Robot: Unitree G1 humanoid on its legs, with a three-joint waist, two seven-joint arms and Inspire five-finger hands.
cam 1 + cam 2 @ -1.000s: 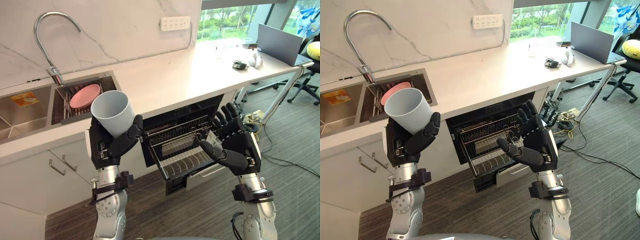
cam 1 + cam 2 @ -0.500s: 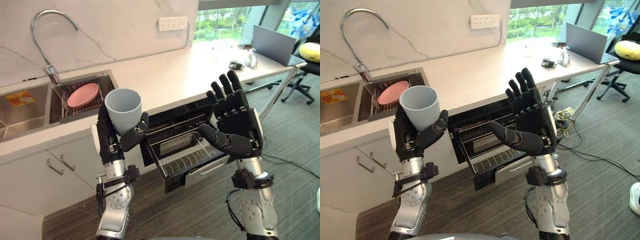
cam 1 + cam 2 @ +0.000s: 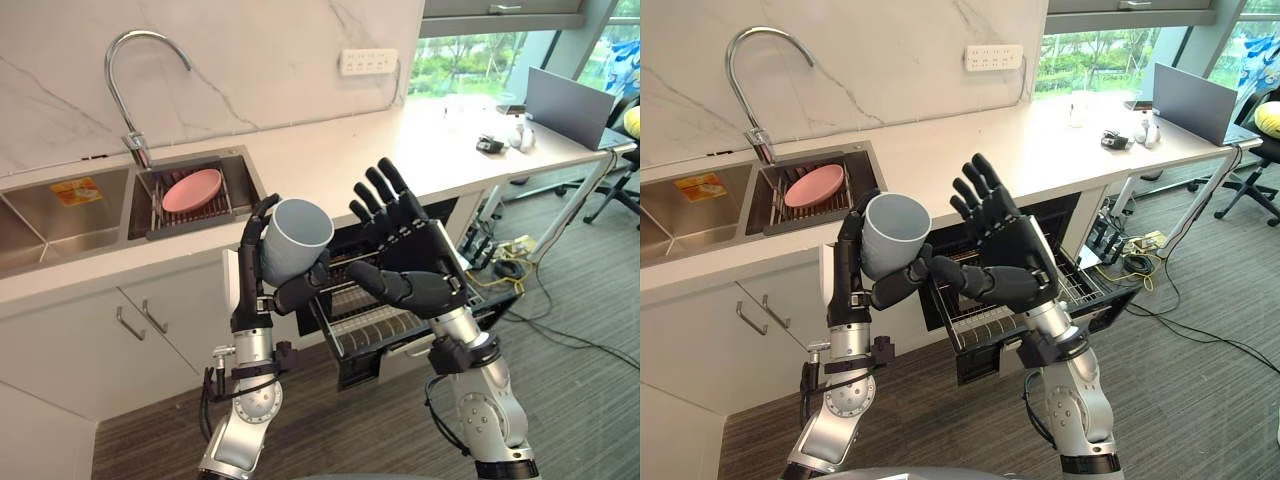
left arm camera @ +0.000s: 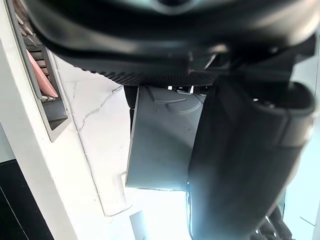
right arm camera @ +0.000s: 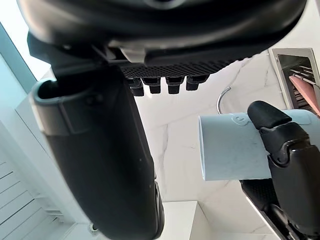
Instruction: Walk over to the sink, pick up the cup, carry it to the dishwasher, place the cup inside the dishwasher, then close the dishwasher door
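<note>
1. Head views: the left hand (image 3: 258,278) is curled round the pale blue cup (image 3: 297,240). It holds the cup tilted, in front of the bench (image 3: 330,150) edge, above and left of the open dishwasher (image 3: 385,325).
2. The right hand (image 3: 408,262) has straight, spread fingers and holds nothing. Its thumb is near the cup; contact cannot be told.
3. A pink plate (image 3: 193,189) lies in the sink (image 3: 45,215), left of the cup.
4. Left wrist view: the thumb presses the cup's wall.
5. Right wrist view: the fingers are straight, with the cup beyond them in the left hand.
</note>
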